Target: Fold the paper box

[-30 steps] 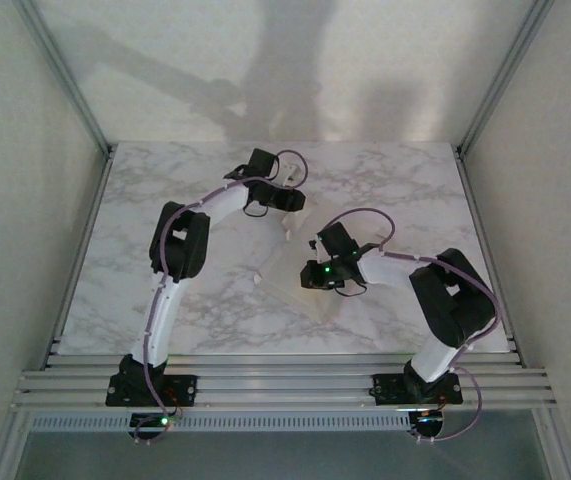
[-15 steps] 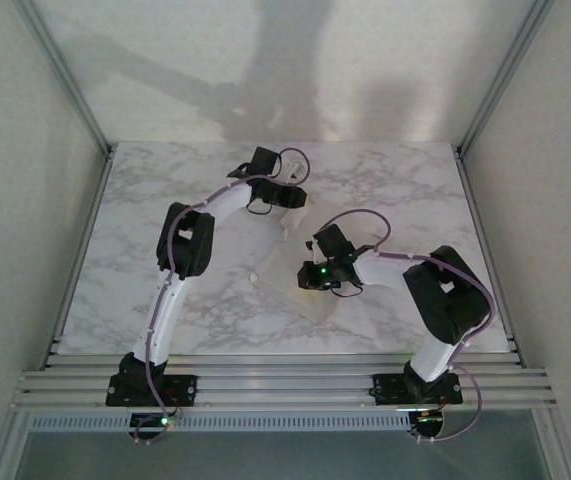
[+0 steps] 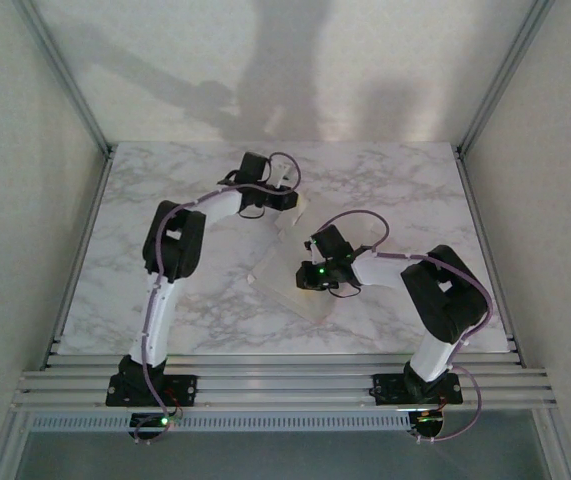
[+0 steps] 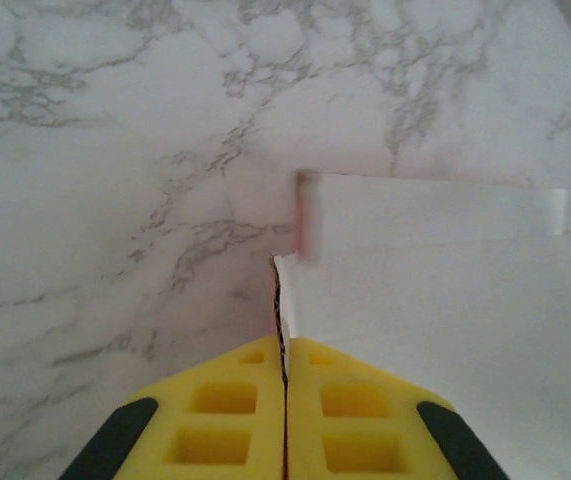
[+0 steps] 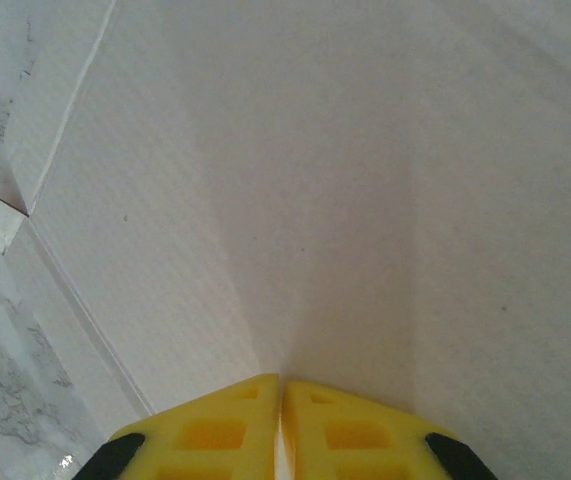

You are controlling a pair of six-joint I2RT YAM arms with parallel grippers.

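The paper box (image 3: 277, 276) is an off-white die-cut cardboard sheet lying opened out in the middle of the marble table (image 3: 165, 190). My left gripper (image 3: 287, 203) is at its far edge. In the left wrist view the yellow fingers (image 4: 215, 400) of that gripper (image 4: 286, 345) are shut on a raised edge of the box (image 4: 435, 290), with a pink sliver showing at a flap corner. My right gripper (image 3: 305, 277) sits over the sheet's middle. In the right wrist view it (image 5: 281, 382) is shut, pinching a ridge of the cardboard (image 5: 315, 180).
Metal frame rails (image 3: 265, 385) run along the table's near edge by both arm bases. Pale walls enclose the table on three sides. Bare marble lies left and right of the sheet.
The left gripper's jaws have closed on the box's far edge and its wrist has shifted slightly left. The right gripper has edged a little left on the sheet.
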